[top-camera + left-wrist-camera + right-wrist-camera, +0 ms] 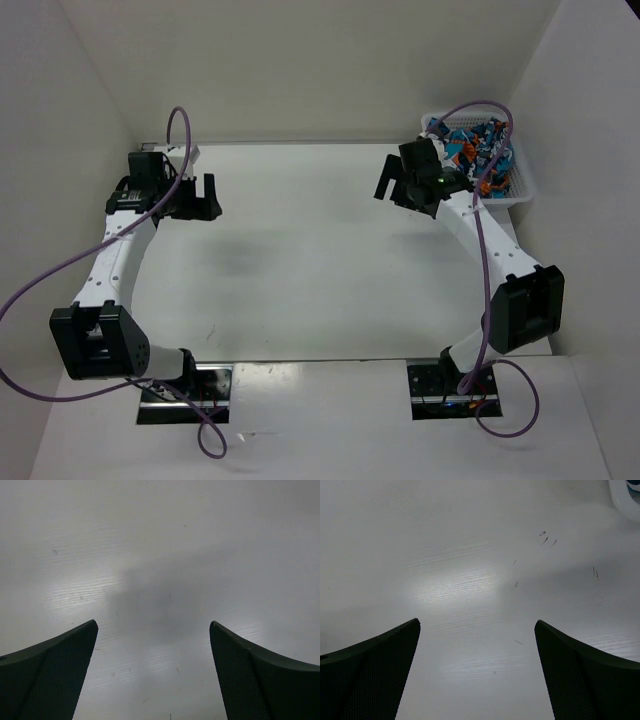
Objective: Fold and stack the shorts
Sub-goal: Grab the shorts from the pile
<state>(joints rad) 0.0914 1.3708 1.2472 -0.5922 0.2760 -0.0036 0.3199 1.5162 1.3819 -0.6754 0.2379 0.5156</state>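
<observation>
The shorts [482,146], a bunched pile of teal, orange, white and dark print fabric, lie inside a white mesh basket [523,190] at the back right of the table. My right gripper [398,190] hangs open and empty over bare table just left of the basket; its wrist view shows only white tabletop between the spread fingers [475,630]. My left gripper [206,198] is open and empty over the back left of the table, and its wrist view [154,630] shows bare tabletop too.
White walls close the table in at the back, left and right. A corner of the basket rim [626,499] shows at the top right of the right wrist view. Purple cables loop off both arms.
</observation>
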